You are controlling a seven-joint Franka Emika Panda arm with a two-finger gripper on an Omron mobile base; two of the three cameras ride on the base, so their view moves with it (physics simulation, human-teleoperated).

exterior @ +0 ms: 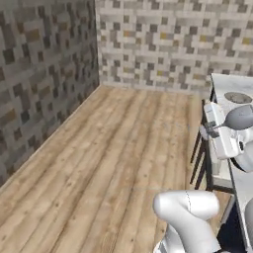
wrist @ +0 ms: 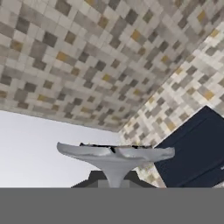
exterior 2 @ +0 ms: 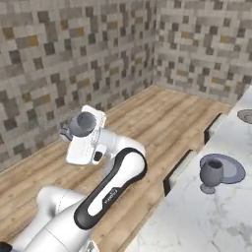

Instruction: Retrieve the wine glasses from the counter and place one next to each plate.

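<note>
My gripper [wrist: 114, 183] is shut on the stem of one smoky-grey wine glass; its round foot [wrist: 116, 154] spreads just beyond the fingertips. That glass's bowl [exterior: 240, 117] sits against the white hand, so the glass lies tilted; the bowl [exterior 2: 82, 124] hangs over the wooden floor, left of the island. The second wine glass [exterior 2: 211, 174] stands upright on the marble island, touching the near-left rim of the bluish plate [exterior 2: 231, 170]. A brownish plate [exterior: 238, 97] lies farther along the island; its edge [exterior 2: 246, 115] shows at the right border.
The marble island top [exterior 2: 197, 216] runs along the right. Dark stool backs [exterior 2: 178, 170] [exterior: 200, 153] stand against its floor side. Stone-tiled walls [exterior: 44, 74] close the room's far corner. A dark navy cabinet [wrist: 197, 148] appears in the hand view.
</note>
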